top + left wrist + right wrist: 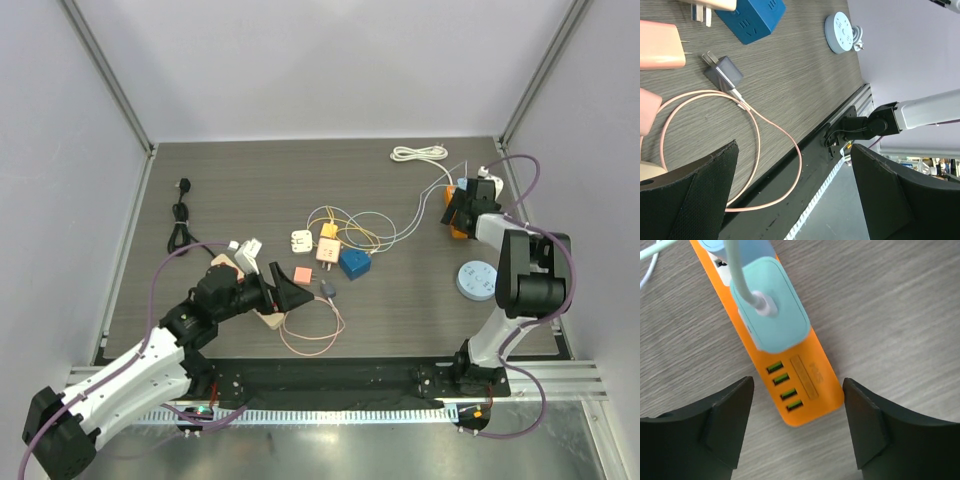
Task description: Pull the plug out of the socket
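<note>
Wide-open, empty right gripper [797,392] astride port end of socket strip [812,375], toward far right corner of bench [900,315]. Not yet closed on plug [772,310]; seated in strip, whole pull outstanding.

Smooth, rounded mint plastic plug, pale cable [735,265] rising from top. Glossy orange slab beneath, four green ports [785,385]. Matte wood-grain bench.

Wide, empty left gripper [794,150] near front edge, over pink cable [746,107].
</note>
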Controlling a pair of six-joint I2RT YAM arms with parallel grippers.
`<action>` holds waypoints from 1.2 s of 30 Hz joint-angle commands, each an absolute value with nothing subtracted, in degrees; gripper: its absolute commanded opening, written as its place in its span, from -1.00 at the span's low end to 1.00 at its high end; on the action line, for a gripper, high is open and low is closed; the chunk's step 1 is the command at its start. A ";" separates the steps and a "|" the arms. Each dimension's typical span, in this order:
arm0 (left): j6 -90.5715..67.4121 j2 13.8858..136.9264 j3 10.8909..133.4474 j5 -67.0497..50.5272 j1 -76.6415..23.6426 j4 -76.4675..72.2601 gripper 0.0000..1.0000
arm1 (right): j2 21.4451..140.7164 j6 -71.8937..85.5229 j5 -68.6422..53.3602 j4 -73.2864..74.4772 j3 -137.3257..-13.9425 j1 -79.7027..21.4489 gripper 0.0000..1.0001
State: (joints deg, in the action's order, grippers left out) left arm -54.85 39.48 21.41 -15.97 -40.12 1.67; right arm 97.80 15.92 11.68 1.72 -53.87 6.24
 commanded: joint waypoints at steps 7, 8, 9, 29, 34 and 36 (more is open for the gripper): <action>-53.08 41.57 24.69 -15.29 -40.17 -0.44 0.87 | 102.83 13.36 13.09 -0.44 -58.45 5.01 0.21; -53.17 41.66 24.96 -14.94 -40.17 -0.35 0.87 | 102.92 13.62 13.62 1.47 -58.80 4.49 0.10; -53.09 41.75 25.31 -14.85 -40.17 -0.18 0.87 | 102.83 13.97 14.58 3.67 -59.23 4.05 -0.09; -52.20 51.50 32.87 -12.65 -40.17 1.94 0.77 | 69.09 35.07 14.51 23.81 -36.57 -13.79 -0.55; -55.10 51.86 32.52 -12.75 -40.25 0.26 0.71 | 66.71 38.22 11.16 25.49 -34.11 -19.94 -0.32; -55.28 52.03 33.04 -11.69 -40.78 1.57 0.68 | 65.83 38.76 11.69 24.35 -32.09 -22.49 -0.06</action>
